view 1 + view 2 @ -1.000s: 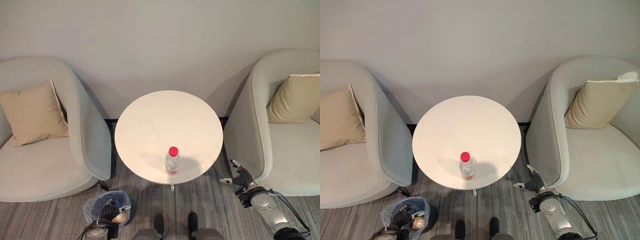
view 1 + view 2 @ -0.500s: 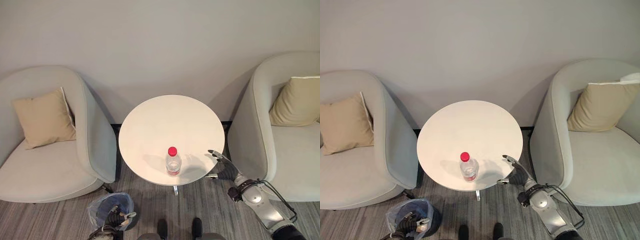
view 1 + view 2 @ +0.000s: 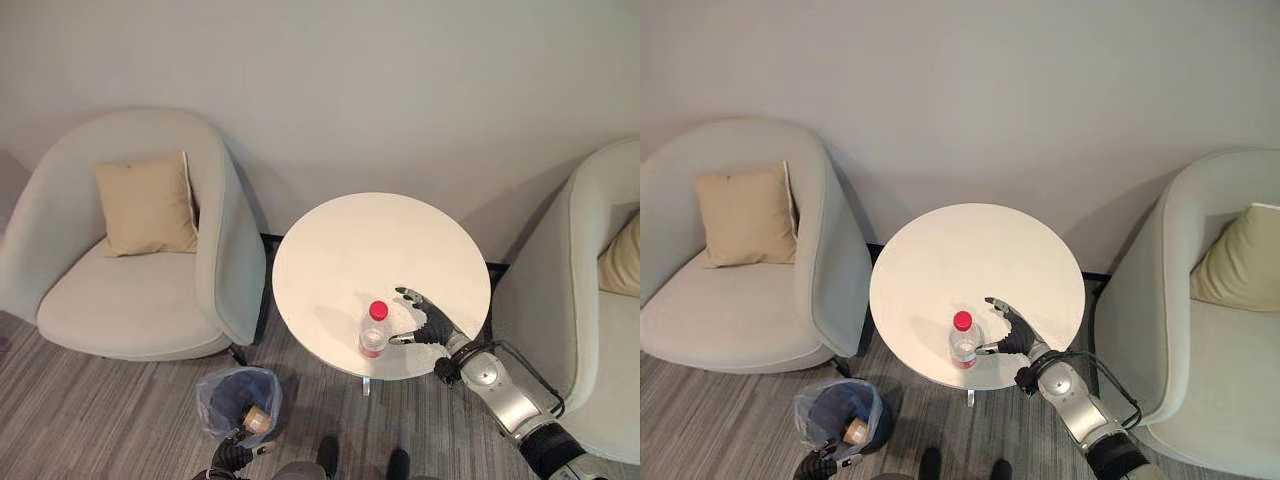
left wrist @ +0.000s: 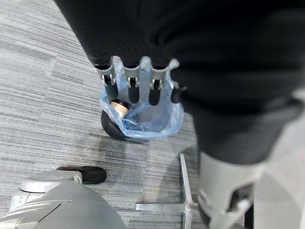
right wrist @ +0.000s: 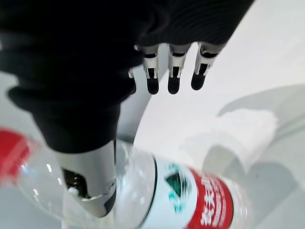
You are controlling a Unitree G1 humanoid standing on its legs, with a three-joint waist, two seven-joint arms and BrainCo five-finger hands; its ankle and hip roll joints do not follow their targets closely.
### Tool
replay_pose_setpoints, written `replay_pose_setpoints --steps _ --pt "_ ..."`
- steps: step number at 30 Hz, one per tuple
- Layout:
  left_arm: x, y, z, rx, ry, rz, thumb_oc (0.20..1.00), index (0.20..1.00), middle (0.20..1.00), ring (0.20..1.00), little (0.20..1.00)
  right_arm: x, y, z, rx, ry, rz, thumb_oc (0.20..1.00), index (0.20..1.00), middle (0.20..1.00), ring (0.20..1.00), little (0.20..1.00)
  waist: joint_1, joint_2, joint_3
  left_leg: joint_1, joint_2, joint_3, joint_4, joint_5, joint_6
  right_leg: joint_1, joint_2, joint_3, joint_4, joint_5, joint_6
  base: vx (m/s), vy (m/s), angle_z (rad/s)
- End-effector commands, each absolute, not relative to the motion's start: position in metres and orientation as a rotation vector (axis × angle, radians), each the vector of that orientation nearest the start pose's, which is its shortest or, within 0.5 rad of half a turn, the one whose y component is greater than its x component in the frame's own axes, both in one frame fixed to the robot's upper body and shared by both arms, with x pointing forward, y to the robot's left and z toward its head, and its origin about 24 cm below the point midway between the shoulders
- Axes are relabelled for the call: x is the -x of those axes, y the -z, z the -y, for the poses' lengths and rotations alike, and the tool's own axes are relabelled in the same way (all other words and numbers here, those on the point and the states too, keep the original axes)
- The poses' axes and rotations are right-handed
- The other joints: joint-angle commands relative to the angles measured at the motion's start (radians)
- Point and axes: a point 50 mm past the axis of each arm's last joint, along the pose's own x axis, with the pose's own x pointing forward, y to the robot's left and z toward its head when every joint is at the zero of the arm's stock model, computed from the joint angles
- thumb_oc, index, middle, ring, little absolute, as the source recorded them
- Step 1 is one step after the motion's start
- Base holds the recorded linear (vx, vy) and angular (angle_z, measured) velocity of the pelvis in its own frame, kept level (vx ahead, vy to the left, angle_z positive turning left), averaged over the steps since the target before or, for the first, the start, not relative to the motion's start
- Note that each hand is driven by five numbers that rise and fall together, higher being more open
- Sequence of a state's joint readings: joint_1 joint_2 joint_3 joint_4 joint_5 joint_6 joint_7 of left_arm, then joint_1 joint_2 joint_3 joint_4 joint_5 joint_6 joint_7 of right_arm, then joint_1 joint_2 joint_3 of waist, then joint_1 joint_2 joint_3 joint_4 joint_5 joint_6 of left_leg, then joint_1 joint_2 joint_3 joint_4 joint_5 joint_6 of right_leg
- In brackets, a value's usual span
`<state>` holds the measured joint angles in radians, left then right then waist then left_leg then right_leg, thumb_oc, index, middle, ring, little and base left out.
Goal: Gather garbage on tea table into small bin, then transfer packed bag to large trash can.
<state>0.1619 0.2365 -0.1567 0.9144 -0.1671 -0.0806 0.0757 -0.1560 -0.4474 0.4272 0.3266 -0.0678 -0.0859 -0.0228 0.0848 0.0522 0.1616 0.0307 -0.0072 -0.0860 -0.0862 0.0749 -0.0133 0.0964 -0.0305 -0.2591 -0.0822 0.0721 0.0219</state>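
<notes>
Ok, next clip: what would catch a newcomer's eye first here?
A clear bottle with a red cap stands upright near the front edge of the round white table, with the right hand open right beside it. On the floor to the table's front left sits a small bin lined with a blue bag, rubbish already inside.

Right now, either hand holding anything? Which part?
Nothing held. Right hand is open beside the bottle, thumb near its body, not closed. Left hand hangs open above the small bin.
</notes>
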Motion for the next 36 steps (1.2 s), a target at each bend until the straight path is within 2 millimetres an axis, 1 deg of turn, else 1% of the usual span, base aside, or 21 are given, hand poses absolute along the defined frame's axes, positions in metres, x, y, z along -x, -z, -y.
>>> replay_pose_setpoints --steps 1,7,8,9,12,14,15,16,20,21,25,26,27,29,30,31,32,33,34,35,36 --pt "-0.119 0.139 -0.233 -0.241 -0.095 -0.93 1.0 1.0 1.0 1.0 1.0 -0.282 -0.023 0.139 0.596 -0.376 -0.007 1.0 1.0 1.0 1.0 1.0 0.028 -0.042 0.014 -0.024 0.014 0.055 0.01 -0.039 -0.051 0.018 -0.041 0.016 0.016 -0.164 0.069 0.0 0.031 0.28" --pt "-0.124 0.136 -0.232 -0.246 -0.093 -0.913 1.0 1.0 1.0 1.0 1.0 -0.29 -0.017 0.121 0.6 -0.399 -0.028 1.0 1.0 1.0 1.0 1.0 0.07 -0.037 0.033 -0.05 0.004 0.015 0.018 -0.032 -0.052 0.012 -0.048 -0.016 0.023 -0.168 0.065 0.0 0.023 0.23" --pt "-0.124 0.136 -0.232 -0.247 -0.094 -0.914 1.0 1.0 1.0 1.0 1.0 -0.291 -0.018 0.119 0.598 -0.398 -0.021 0.426 0.426 0.426 0.426 0.426 0.073 -0.036 0.033 -0.05 0.003 0.011 0.018 -0.032 -0.053 0.013 -0.049 -0.019 0.023 -0.168 0.064 0.01 0.014 0.24" --pt "-0.124 0.137 -0.232 -0.247 -0.096 -0.916 1.0 1.0 1.0 1.0 1.0 -0.293 -0.019 0.118 0.598 -0.396 -0.015 0.2 0.2 0.2 0.2 0.2 0.075 -0.037 0.032 -0.05 0.002 0.009 0.019 -0.033 -0.052 0.014 -0.05 -0.02 0.024 -0.169 0.064 0.01 0.014 0.26" --pt "-0.125 0.136 -0.233 -0.248 -0.102 -0.912 1.0 1.0 1.0 1.0 1.0 -0.295 -0.026 0.118 0.588 -0.375 0.014 0.2 0.2 0.2 0.2 0.2 0.077 -0.038 0.026 -0.046 -0.001 0.006 0.019 -0.035 -0.052 0.02 -0.053 -0.027 0.025 -0.171 0.065 0.01 0.006 0.13" --pt "-0.124 0.136 -0.234 -0.244 -0.113 -0.912 1.0 1.0 1.0 1.0 1.0 -0.295 -0.038 0.122 0.564 -0.35 0.064 0.2 0.2 0.2 0.2 0.2 0.068 -0.042 0.017 -0.042 -0.002 0.008 0.018 -0.038 -0.054 0.027 -0.054 -0.029 0.027 -0.174 0.065 0.02 -0.009 0.11" --pt "-0.124 0.136 -0.234 -0.244 -0.113 -0.912 1.0 1.0 1.0 1.0 1.0 -0.295 -0.038 0.123 0.564 -0.35 0.063 0.2 0.2 0.2 0.2 0.2 0.068 -0.042 0.016 -0.042 -0.002 0.008 0.018 -0.038 -0.054 0.028 -0.054 -0.029 0.027 -0.174 0.065 0.0 -0.015 0.12" --pt "-0.124 0.136 -0.235 -0.242 -0.121 -0.914 1.0 1.0 1.0 1.0 1.0 -0.293 -0.049 0.127 0.542 -0.331 0.107 0.2 0.2 0.2 0.2 0.2 0.059 -0.043 0.012 -0.038 -0.001 0.012 0.019 -0.039 -0.054 0.03 -0.054 -0.028 0.03 -0.176 0.064 -0.01 -0.017 0.09" --pt "-0.122 0.136 -0.236 -0.229 -0.133 -0.916 1.0 1.0 1.0 1.0 1.0 -0.277 -0.06 0.145 0.501 -0.295 0.157 0.2 0.2 0.2 0.2 0.2 0.032 -0.04 0.001 -0.027 0.005 0.02 0.022 -0.042 -0.059 0.035 -0.055 -0.026 0.04 -0.184 0.061 -0.02 -0.029 0.02" --pt "-0.121 0.137 -0.234 -0.221 -0.134 -0.925 1.0 1.0 1.0 1.0 1.0 -0.269 -0.06 0.151 0.465 -0.283 0.154 0.2 0.2 0.2 0.2 0.2 0.018 -0.038 -0.005 -0.023 0.009 0.023 0.024 -0.043 -0.061 0.039 -0.051 -0.024 0.043 -0.189 0.059 -0.04 -0.06 -0.02" --pt "-0.118 0.138 -0.231 -0.197 -0.138 -0.932 1.0 1.0 1.0 1.0 1.0 -0.253 -0.058 0.163 0.408 -0.266 0.141 0.2 0.2 0.2 0.2 0.2 -0.005 -0.03 -0.006 -0.025 0.018 0.03 0.043 -0.04 -0.069 0.042 -0.039 -0.01 0.048 -0.201 0.049 -0.04 -0.053 -0.09" --pt "-0.118 0.138 -0.231 -0.197 -0.138 -0.932 1.0 1.0 1.0 1.0 1.0 -0.253 -0.058 0.163 0.408 -0.266 0.14 0.2 0.2 0.2 0.2 0.2 -0.005 -0.03 -0.007 -0.026 0.018 0.03 0.044 -0.04 -0.069 0.042 -0.039 -0.01 0.049 -0.201 0.049 -0.11 -0.091 -0.23" --pt "-0.12 0.138 -0.228 -0.185 -0.132 -0.924 1.0 1.0 1.0 1.0 1.0 -0.249 -0.06 0.167 0.389 -0.249 0.149 0.2 0.2 0.2 0.2 0.2 -0.012 -0.022 0.007 -0.055 0.019 0.028 0.072 -0.029 -0.078 0.037 -0.032 -0.006 0.049 -0.206 0.039 -0.08 -0.05 -0.23" --pt "-0.122 0.138 -0.226 -0.184 -0.121 -0.919 1.0 1.0 1.0 1.0 1.0 -0.249 -0.06 0.168 0.385 -0.238 0.153 0.2 0.2 0.2 0.2 0.2 -0.012 -0.017 0.015 -0.074 0.016 0.023 0.081 -0.019 -0.086 0.035 -0.031 -0.012 0.047 -0.206 0.036 -0.13 -0.038 0.07" --pt "-0.126 0.138 -0.22 -0.186 -0.091 -0.907 1.0 1.0 1.0 1.0 1.0 -0.251 -0.06 0.173 0.4 -0.208 0.152 0.2 0.2 0.2 0.2 0.2 -0.012 -0.01 0.027 -0.111 0.007 0.021 0.095 -0.007 -0.095 0.032 -0.035 -0.034 0.039 -0.201 0.036 -0.19 -0.003 0.17" --pt "-0.128 0.137 -0.218 -0.191 -0.078 -0.901 1.0 1.0 1.0 1.0 1.0 -0.251 -0.06 0.175 0.412 -0.196 0.155 0.2 0.2 0.2 0.2 0.2 -0.011 -0.009 0.036 -0.133 0.004 0.036 0.112 -0.003 -0.094 0.028 -0.044 -0.048 0.039 -0.196 0.037 -0.14 0.009 0.32" --pt "-0.128 0.137 -0.218 -0.191 -0.078 -0.9 1.0 1.0 1.0 1.0 1.0 -0.251 -0.06 0.175 0.412 -0.196 0.156 0.2 0.2 0.2 0.2 0.2 -0.013 -0.009 0.035 -0.139 0.003 0.033 0.117 -0.005 -0.094 0.026 -0.044 -0.051 0.039 -0.197 0.037 -0.14 0.031 0.63" --pt "-0.131 0.136 -0.215 -0.197 -0.065 -0.89 1.0 1.0 1.0 1.0 1.0 -0.253 -0.062 0.177 0.424 -0.18 0.164 0.2 0.2 0.2 0.2 0.2 -0.02 -0.012 0.044 -0.155 0.008 0.074 0.136 -0.011 -0.085 0.018 -0.056 -0.069 0.042 -0.19 0.039 -0.14 0.061 0.75" --pt "-0.136 0.133 -0.212 -0.198 -0.05 -0.863 1.0 1.0 1.0 1.0 1.0 -0.255 -0.064 0.178 0.433 -0.166 0.171 0.2 0.2 0.2 0.2 0.2 -0.027 -0.016 0.047 -0.155 0.026 0.134 0.155 -0.027 -0.067 0.006 -0.072 -0.088 0.042 -0.18 0.043 -0.14 0.061 0.69" --pt "-0.136 0.133 -0.212 -0.198 -0.05 -0.863 1.0 1.0 1.0 1.0 1.0 -0.255 -0.064 0.178 0.433 -0.167 0.171 0.2 0.2 0.2 0.2 0.2 -0.027 -0.015 0.046 -0.158 0.026 0.134 0.158 -0.029 -0.067 0.004 -0.071 -0.088 0.042 -0.179 0.043 -0.1 0.089 0.63" --pt "-0.14 0.132 -0.213 -0.21 -0.051 -0.852 1.0 1.0 1.0 1.0 1.0 -0.259 -0.068 0.18 0.453 -0.147 0.188 0.2 0.2 0.2 0.2 0.2 -0.036 -0.021 0.047 -0.147 0.04 0.18 0.177 -0.057 -0.062 0.001 -0.089 -0.108 0.044 -0.174 0.048 -0.04 0.051 0.7"
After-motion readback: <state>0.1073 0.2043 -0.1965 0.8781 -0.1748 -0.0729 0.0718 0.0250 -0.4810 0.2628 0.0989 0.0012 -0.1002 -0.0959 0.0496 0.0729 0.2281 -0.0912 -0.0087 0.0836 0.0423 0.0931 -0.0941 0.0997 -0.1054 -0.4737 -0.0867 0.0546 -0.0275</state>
